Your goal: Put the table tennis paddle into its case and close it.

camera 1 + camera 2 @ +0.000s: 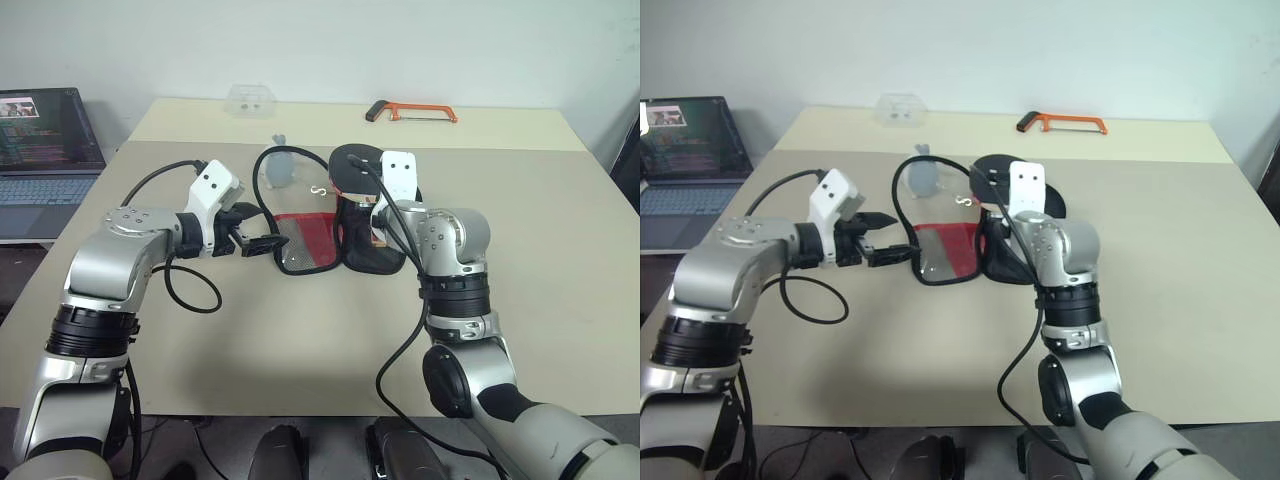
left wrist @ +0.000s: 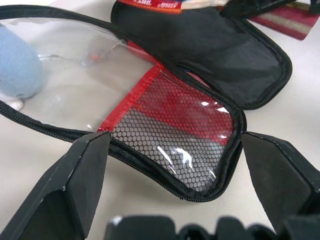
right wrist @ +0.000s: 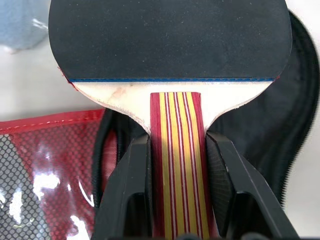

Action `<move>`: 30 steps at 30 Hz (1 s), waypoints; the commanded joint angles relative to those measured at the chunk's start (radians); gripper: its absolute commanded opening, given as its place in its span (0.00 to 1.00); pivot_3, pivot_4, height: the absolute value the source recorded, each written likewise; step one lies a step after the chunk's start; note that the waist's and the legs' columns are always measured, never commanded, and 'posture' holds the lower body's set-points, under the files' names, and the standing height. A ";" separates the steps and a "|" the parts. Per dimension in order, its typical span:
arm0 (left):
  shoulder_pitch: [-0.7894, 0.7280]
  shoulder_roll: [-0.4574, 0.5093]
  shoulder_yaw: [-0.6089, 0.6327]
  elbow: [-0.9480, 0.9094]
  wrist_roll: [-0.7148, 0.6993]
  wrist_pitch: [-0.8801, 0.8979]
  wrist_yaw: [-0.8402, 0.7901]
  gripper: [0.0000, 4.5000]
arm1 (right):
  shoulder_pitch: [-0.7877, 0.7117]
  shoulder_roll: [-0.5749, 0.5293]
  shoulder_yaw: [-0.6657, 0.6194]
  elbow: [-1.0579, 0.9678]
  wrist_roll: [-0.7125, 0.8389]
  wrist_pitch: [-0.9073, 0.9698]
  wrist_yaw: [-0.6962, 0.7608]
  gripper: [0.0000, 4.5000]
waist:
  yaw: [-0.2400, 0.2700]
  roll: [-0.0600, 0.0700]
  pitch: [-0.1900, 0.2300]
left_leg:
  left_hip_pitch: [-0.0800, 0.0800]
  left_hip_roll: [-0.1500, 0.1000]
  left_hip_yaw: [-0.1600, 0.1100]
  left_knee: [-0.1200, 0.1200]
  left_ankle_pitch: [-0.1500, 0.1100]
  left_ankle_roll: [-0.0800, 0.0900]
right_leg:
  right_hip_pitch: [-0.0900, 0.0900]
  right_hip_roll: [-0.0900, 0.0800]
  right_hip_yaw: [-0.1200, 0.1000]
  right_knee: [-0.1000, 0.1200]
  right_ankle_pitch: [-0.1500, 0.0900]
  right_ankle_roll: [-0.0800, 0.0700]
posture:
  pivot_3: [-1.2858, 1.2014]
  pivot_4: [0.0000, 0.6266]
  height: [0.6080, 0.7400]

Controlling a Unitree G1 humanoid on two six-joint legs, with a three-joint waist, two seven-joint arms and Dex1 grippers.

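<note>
The case lies unzipped on the table: its black half [image 1: 372, 255] is on the right, and its red and mesh flap [image 1: 305, 240] is folded out to the left. My right gripper [image 3: 175, 145] is shut on the striped wooden handle of the table tennis paddle [image 3: 170, 40]. The paddle's black blade [image 1: 352, 160] points away from me, over the black half. My left gripper [image 1: 262, 243] is open at the flap's left edge, its fingers [image 2: 75, 175] apart on either side of the mesh corner [image 2: 175, 130]. A blue-grey plush charm [image 1: 279, 168] lies at the flap's clear far part.
An orange-framed hacksaw [image 1: 412, 110] and a small clear plastic box [image 1: 250, 97] lie at the table's far side. A laptop [image 1: 45, 140] stands on a lower surface to the left. A small white hook [image 1: 318, 190] lies by the case. Black cables loop from both wrists.
</note>
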 commanded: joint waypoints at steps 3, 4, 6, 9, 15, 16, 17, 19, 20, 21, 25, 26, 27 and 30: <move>0.006 0.020 0.023 -0.056 -0.008 0.009 0.000 1.00 | 0.135 0.235 0.005 -0.001 0.028 -0.068 -0.025 0.24 | 0.000 0.000 0.000 | 0.000 0.000 0.000 0.000 0.000 0.000 | 0.000 0.000 0.000 0.000 0.000 0.000 | 0.52 0.24 1.00; 0.008 0.021 0.023 -0.058 -0.009 0.010 0.001 1.00 | 0.137 0.234 0.006 0.003 0.029 -0.073 -0.033 0.24 | 0.000 0.000 0.000 | 0.000 0.000 0.000 0.000 0.000 0.000 | 0.000 0.000 0.000 0.000 0.000 0.000 | 0.52 0.24 1.00; 0.009 0.021 0.023 -0.058 -0.008 0.011 0.001 1.00 | 0.142 0.236 0.002 0.012 0.035 -0.077 -0.047 0.24 | 0.000 0.000 0.000 | 0.000 0.000 0.000 0.000 0.000 0.000 | 0.000 0.000 0.000 0.000 0.000 0.000 | 0.52 0.24 1.00; 0.009 0.022 0.021 -0.058 -0.007 0.013 0.000 1.00 | 0.154 0.237 0.007 0.023 0.044 -0.086 -0.067 0.24 | 0.000 0.000 0.000 | 0.000 0.000 0.000 0.000 0.000 0.000 | 0.000 0.000 0.000 0.000 0.000 0.000 | 0.52 0.24 1.00; 0.011 0.019 0.016 -0.063 -0.007 0.020 -0.001 1.00 | 0.165 0.237 0.004 0.051 0.056 -0.113 -0.099 0.24 | 0.000 0.000 0.000 | 0.000 0.000 0.000 0.000 0.000 0.000 | 0.000 0.000 0.000 0.000 0.000 0.000 | 0.52 0.24 1.00; 0.012 0.020 0.014 -0.064 -0.006 0.019 -0.002 1.00 | 0.166 0.239 -0.004 0.057 0.058 -0.119 -0.109 0.24 | 0.000 0.000 0.000 | 0.000 0.000 0.000 0.000 0.000 0.000 | 0.000 0.000 0.000 0.000 0.000 0.000 | 0.52 0.24 1.00; 0.009 0.019 0.013 -0.063 -0.006 0.020 -0.002 1.00 | 0.166 0.235 -0.005 0.065 0.056 -0.127 -0.116 0.24 | 0.000 0.000 0.000 | 0.000 0.000 0.000 0.000 0.000 0.000 | 0.000 0.000 0.000 0.000 0.000 0.000 | 0.52 0.24 1.00; 0.003 0.018 0.012 -0.058 -0.004 0.019 -0.003 1.00 | 0.164 0.229 -0.009 0.080 0.061 -0.140 -0.122 0.24 | 0.000 0.000 0.000 | 0.000 0.000 0.000 0.000 0.000 0.000 | 0.000 0.000 0.000 0.000 0.000 0.000 | 0.52 0.24 1.00; 0.000 0.017 0.011 -0.056 -0.004 0.018 -0.003 1.00 | 0.163 0.226 -0.006 0.087 0.063 -0.148 -0.124 0.24 | 0.000 0.000 0.000 | 0.000 0.000 0.000 0.000 0.000 0.000 | 0.000 0.000 0.000 0.000 0.000 0.000 | 0.52 0.24 1.00; 0.000 0.018 0.012 -0.054 -0.003 0.017 -0.003 1.00 | 0.162 0.224 -0.004 0.093 0.064 -0.155 -0.125 0.24 | 0.000 0.000 0.000 | 0.000 0.000 0.000 0.000 0.000 0.000 | 0.000 0.000 0.000 0.000 0.000 0.000 | 0.52 0.24 1.00; 0.001 0.021 0.013 -0.053 -0.002 0.014 -0.005 1.00 | 0.158 0.222 0.000 0.113 0.072 -0.173 -0.134 0.24 | 0.000 0.000 0.000 | 0.000 0.000 0.000 0.000 0.000 0.000 | 0.000 0.000 0.000 0.000 0.000 0.000 | 0.52 0.24 1.00; 0.001 0.022 0.013 -0.054 -0.001 0.014 -0.006 1.00 | 0.157 0.220 0.001 0.118 0.075 -0.177 -0.136 0.24 | 0.000 0.000 0.000 | 0.000 0.000 0.000 0.000 0.000 0.000 | 0.000 0.000 0.000 0.000 0.000 0.000 | 0.52 0.24 1.00; 0.002 0.022 0.013 -0.055 -0.002 0.015 -0.006 1.00 | 0.157 0.219 0.003 0.123 0.079 -0.180 -0.139 0.24 | 0.000 0.000 0.000 | 0.000 0.000 0.000 0.000 0.000 0.000 | 0.000 0.000 0.000 0.000 0.000 0.000 | 0.52 0.24 1.00; 0.003 0.023 0.013 -0.056 -0.002 0.017 -0.005 1.00 | 0.161 0.218 0.001 0.134 0.092 -0.178 -0.148 0.24 | 0.000 0.000 0.000 | 0.000 0.000 0.000 0.000 0.000 0.000 | 0.000 0.000 0.000 0.000 0.000 0.000 | 0.52 0.24 1.00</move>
